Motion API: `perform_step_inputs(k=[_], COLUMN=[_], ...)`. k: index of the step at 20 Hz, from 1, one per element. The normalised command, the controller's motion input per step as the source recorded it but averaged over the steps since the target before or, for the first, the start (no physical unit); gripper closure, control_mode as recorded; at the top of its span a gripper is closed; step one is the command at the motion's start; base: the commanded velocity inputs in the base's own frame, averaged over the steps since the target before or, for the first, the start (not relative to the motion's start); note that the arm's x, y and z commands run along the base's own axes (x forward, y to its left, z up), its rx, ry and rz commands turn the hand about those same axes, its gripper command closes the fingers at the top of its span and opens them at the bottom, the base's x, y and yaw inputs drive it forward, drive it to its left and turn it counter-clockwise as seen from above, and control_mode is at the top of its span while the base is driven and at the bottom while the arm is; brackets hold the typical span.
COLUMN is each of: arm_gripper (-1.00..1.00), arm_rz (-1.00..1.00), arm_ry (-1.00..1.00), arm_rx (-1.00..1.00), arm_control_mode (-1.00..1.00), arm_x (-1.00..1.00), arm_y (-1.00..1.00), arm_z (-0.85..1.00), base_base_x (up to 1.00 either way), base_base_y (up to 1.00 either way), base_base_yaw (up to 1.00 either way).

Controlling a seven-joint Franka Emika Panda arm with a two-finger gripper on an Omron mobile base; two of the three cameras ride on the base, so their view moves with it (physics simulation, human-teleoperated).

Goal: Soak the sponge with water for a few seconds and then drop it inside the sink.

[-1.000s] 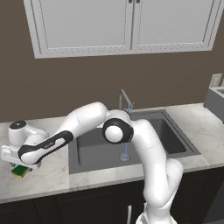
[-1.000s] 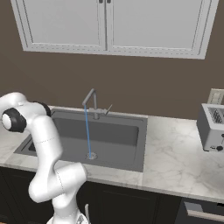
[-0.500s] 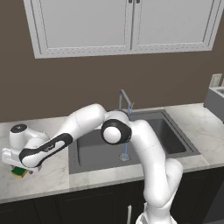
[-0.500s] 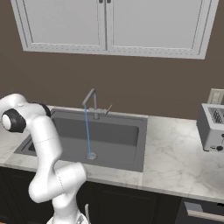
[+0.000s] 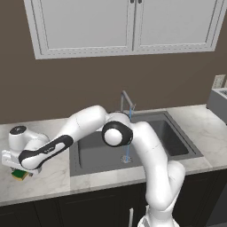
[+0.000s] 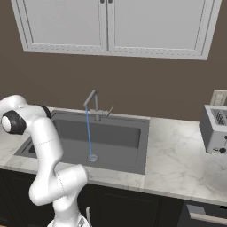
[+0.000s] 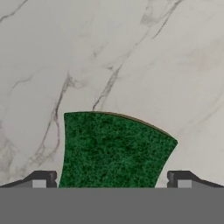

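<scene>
The gripper [image 7: 111, 180] has sunk lower over the sponge [image 7: 114, 151], which lies on the marble counter [image 7: 131, 57] left of the sink [image 5: 95, 153]. Its jaws stand wide, straddling the sponge, not yet closed. Water [image 6: 88, 133] already runs, so grasping comes next.

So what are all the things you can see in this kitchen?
sponge: one, dark green top with yellow bottom, on the marble counter left of the sink
water: one thin light-blue stream, from faucet to drain
sink: one, dark grey, set in the counter
faucet: one, grey, behind the sink
toaster: one, silver, right end of the counter
counter: one, white marble
cupboards: two doors, pale grey, on the wall
gripper: one, open, a fingertip each side of the sponge
</scene>
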Motion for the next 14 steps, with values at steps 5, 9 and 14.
perform_step_inputs(k=[5,9,14], arm_gripper=[1.0,1.0,1.0], arm_rz=[0.0,0.0,0.0], arm_ry=[0.0,0.0,0.0], arm_rx=[0.0,0.0,0.0], arm_control_mode=[-1.0,-1.0,-1.0], arm_x=[0.0,0.0,0.0], arm_y=[0.0,0.0,0.0], arm_z=[0.0,0.0,0.0], base_base_x=[0.0,0.0,0.0], base_base_y=[0.0,0.0,0.0], base_base_yaw=[0.0,0.0,0.0])
